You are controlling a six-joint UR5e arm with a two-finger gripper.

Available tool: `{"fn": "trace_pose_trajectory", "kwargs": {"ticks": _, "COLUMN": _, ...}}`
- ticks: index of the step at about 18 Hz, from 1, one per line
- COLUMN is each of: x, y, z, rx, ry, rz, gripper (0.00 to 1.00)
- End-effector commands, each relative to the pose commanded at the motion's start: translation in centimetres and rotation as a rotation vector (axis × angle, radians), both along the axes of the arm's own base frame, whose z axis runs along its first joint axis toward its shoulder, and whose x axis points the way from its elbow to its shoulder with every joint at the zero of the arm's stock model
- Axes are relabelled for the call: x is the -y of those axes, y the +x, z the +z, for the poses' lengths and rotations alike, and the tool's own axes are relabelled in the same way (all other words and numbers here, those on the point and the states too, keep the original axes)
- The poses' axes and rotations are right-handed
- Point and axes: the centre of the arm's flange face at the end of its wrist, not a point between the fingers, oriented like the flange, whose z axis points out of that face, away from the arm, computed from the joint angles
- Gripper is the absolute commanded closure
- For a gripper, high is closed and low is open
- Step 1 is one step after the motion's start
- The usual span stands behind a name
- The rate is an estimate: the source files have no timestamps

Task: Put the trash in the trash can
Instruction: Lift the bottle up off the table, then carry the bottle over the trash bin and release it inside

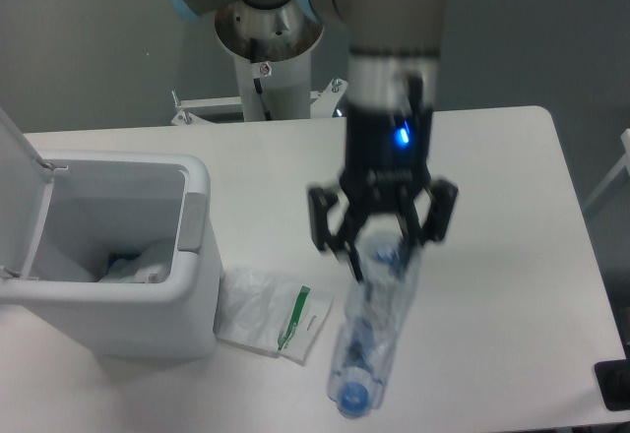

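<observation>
**Q:** At centre frame, what has the arm got?

**A:** The black two-finger gripper is closed around the upper end of the crushed clear plastic bottle, which hangs cap-down toward 6 o'clock, slightly tilted. Its blue cap is at the low end. I cannot tell whether that end touches the surface or is above it.

**Q:** And the other piece of trash?

**A:** The crinkly clear-white flat plastic packet with a green strip lies flat at about 8 o'clock from the gripper, just beside the bottle's lower half and touching or nearly touching the bin's front corner.

**Q:** Where is the bin?

**A:** The boxy white plastic trash can with rounded corners sits at 9 o'clock, at the left edge. Its flip lid stands open on the far left and a grey panel faces the gripper. Something pale and crumpled lies inside.

**Q:** What about the surface and the room?

**A:** The white table with a rounded corner is plain and matte. Behind it, at 12 o'clock, the arm's grey pedestal base stands on a dark grey floor. A small black object shows at the 4 o'clock edge.
</observation>
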Motion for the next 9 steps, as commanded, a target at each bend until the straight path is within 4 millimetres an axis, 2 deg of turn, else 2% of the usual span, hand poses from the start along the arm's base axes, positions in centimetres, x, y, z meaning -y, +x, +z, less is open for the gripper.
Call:
{"fn": "trace_pose_trajectory", "kwargs": {"ticks": 2, "x": 1.5, "y": 4.1, "z": 1.9, "rx": -0.052, "ry": 0.008, "rz": -0.056, "gripper": 0.55}}
{"fn": "trace_pose_trajectory", "kwargs": {"ticks": 4, "x": 2.8, "y": 8.7, "z": 2.6, "rx": -0.097, "ry": 0.007, "rz": -0.127, "gripper": 0.54}}
{"fn": "trace_pose_trajectory", "kwargs": {"ticks": 7, "x": 4.0, "y": 14.6, "z": 1.7, "rx": -0.119, "ry": -0.010, "rz": -0.224, "gripper": 0.54}}
{"fn": "trace_pose_trajectory", "kwargs": {"ticks": 9, "x": 5.0, "y": 16.9, "z": 0.4, "rx": -0.115, "ry": -0.025, "rz": -0.260, "gripper": 0.51}}
